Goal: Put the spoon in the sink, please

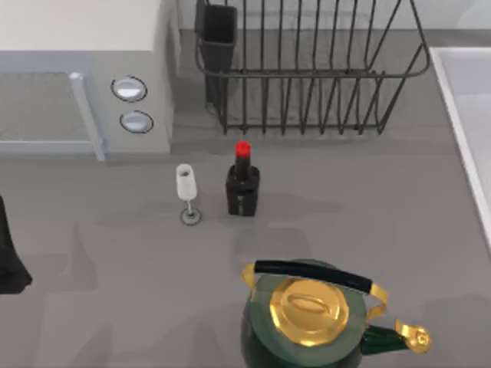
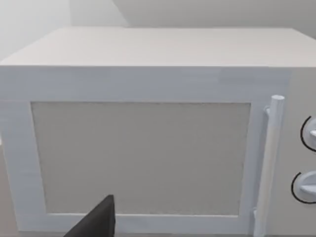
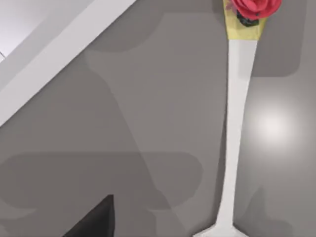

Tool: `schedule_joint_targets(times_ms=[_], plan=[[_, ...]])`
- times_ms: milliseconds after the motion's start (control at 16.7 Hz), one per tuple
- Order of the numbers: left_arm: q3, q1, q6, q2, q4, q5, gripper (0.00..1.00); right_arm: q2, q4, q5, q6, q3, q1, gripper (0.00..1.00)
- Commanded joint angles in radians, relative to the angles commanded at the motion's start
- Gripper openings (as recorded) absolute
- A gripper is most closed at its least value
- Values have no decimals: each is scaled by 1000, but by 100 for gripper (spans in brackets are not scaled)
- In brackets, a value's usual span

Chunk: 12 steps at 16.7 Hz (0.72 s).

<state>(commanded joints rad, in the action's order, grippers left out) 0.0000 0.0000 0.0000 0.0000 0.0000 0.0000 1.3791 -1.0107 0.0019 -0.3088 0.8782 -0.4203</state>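
From above, the pale sink [image 1: 469,107] is sitting at the right edge of the grey countertop [image 1: 383,199], its raised rim running along that side. A white microwave [image 1: 84,84] is occupying the top left, and a black wire dish rack [image 1: 307,69] is standing beside it. A small wine glass [image 1: 186,192] and a dark bottle with a red cap [image 1: 242,184] are standing side by side in the middle, apart from each other. A green kettle with a gold lid [image 1: 307,318] is sitting nearer the bottom edge. My left arm [image 1: 11,253] is resting at the left edge.

In the left wrist view, the left gripper [image 2: 96,222] is facing the microwave's closed door [image 2: 140,158]; open or closed, I cannot tell.

In the right wrist view, the right gripper [image 3: 96,219] is hanging over the countertop, its state also impossible to tell. The spoon [image 3: 238,123], long and white with a yellow and red end, is lying flat on the countertop, near the sink's rim [image 3: 54,64] but outside it
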Motion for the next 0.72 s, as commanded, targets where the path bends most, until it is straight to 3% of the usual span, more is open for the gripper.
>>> schedule_joint_targets(times_ms=[480, 720], plan=[[0, 0, 0, 0, 0, 0, 100, 48, -32, 0, -11, 28, -11, 100], [0, 0, 0, 0, 0, 0, 100, 104, 82, 0, -15, -33, -14, 100]])
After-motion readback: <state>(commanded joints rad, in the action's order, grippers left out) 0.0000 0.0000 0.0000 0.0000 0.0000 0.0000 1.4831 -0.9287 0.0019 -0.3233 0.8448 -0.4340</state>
